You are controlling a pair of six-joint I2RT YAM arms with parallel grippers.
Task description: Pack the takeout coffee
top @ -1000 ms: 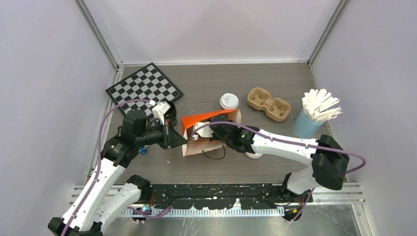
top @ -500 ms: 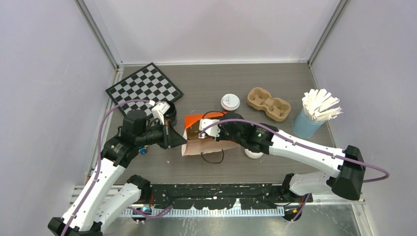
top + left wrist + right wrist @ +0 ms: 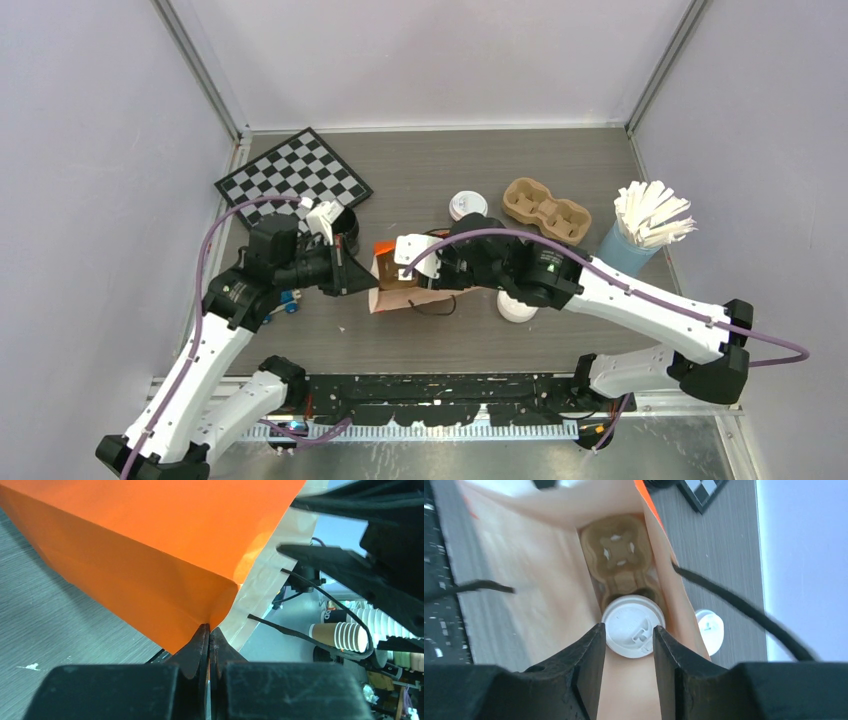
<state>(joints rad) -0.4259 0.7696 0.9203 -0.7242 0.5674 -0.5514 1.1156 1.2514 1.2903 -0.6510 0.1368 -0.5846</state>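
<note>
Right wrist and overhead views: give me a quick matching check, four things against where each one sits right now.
Things:
1. takeout coffee
2. orange bag
3. chessboard
4. blue cup of white sticks

Places:
A. right side of the table
B. pinched at its edge by the left gripper
C. back left of the table
D. in the carrier, inside the bag

Pairs: 1-D, 2-B, 3-C, 4-A
</note>
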